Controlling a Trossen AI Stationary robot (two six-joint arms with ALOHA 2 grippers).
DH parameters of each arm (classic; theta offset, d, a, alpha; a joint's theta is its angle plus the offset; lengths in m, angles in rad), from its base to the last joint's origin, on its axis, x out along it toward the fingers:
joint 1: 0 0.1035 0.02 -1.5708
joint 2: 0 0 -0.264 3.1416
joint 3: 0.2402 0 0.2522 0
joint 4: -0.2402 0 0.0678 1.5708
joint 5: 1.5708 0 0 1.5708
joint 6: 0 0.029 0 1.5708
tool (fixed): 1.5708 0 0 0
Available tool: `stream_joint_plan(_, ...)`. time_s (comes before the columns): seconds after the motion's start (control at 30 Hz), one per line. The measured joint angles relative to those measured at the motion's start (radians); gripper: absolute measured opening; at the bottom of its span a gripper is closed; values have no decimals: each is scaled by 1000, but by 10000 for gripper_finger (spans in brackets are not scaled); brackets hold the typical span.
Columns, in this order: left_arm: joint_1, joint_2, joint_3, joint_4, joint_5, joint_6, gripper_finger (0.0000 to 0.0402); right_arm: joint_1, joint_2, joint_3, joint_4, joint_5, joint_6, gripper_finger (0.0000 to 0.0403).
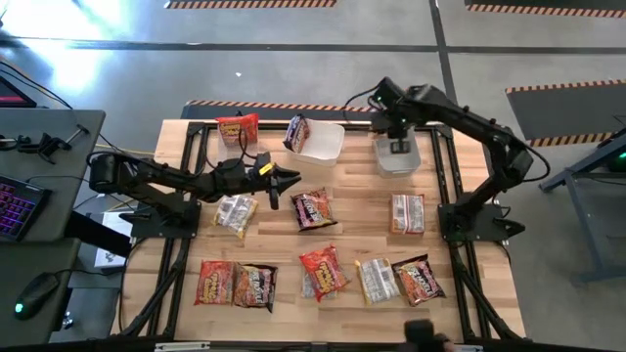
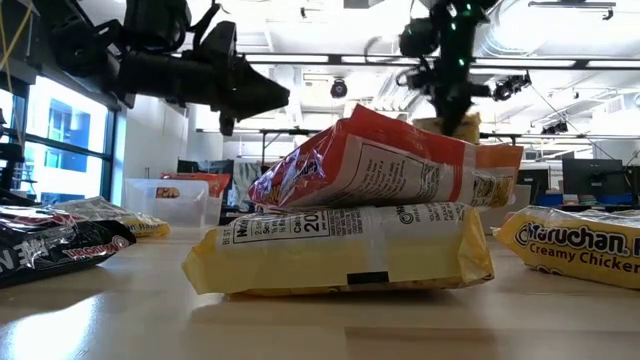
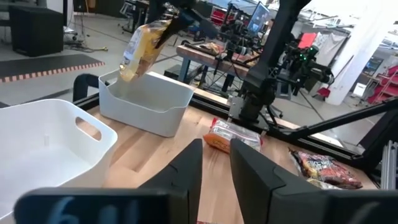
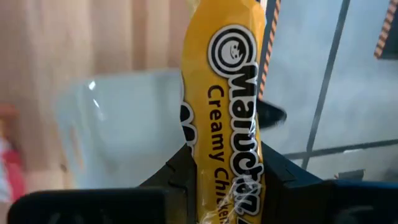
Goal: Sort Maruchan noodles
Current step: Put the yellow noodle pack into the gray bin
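Several Maruchan noodle packets lie flat on the wooden table, among them a yellow one (image 1: 236, 211), a dark one (image 1: 313, 208) and a red one (image 1: 216, 282). Three white tubs stand along the far edge. The left tub holds a red packet (image 1: 238, 130), and a dark packet (image 1: 296, 132) leans in the middle tub (image 1: 323, 145). My right gripper (image 1: 399, 137) hangs over the right tub (image 1: 396, 156), shut on a yellow Creamy Chicken packet (image 4: 227, 93). My left gripper (image 3: 216, 165) points level over the table near the middle tub, slightly open with nothing between its fingers. My right gripper pinches the yellow packet between its two fingers (image 4: 177, 171), gripping across its flat faces near one end (image 4: 227, 186). The fingers slant down from above. The packet hangs tilted below them (image 3: 140, 50), lifted clear above the right tub (image 3: 146, 102).
More packets lie toward the near edge: a red one on a yellow one (image 1: 323, 272), a yellow (image 1: 377, 279), two dark (image 1: 419, 279) (image 1: 254, 286). An orange-red packet (image 1: 408, 212) lies right of centre. Black frame rails run along both table sides.
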Motion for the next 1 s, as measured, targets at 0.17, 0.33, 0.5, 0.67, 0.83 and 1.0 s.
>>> stream_joint_plan(0.17,0,0,0,-1,7,15,62,-108,1,-59,79,-56,-84,78)
stream_joint_plan(0.33,0,0,0,-1,8,15,60,-164,2,-119,167,-127,-129,78)
stream_joint_plan(0.5,0,0,0,-1,8,14,59,-199,16,-152,215,-150,-161,78)
stream_joint_plan(0.67,0,0,0,-2,8,15,57,-227,66,-153,224,-157,-161,78)
stream_joint_plan(0.83,0,0,0,-9,8,15,57,-247,111,-153,245,-161,-160,78)
stream_joint_plan(1.0,0,0,0,-10,8,15,57,-255,144,-153,254,-164,-151,78)
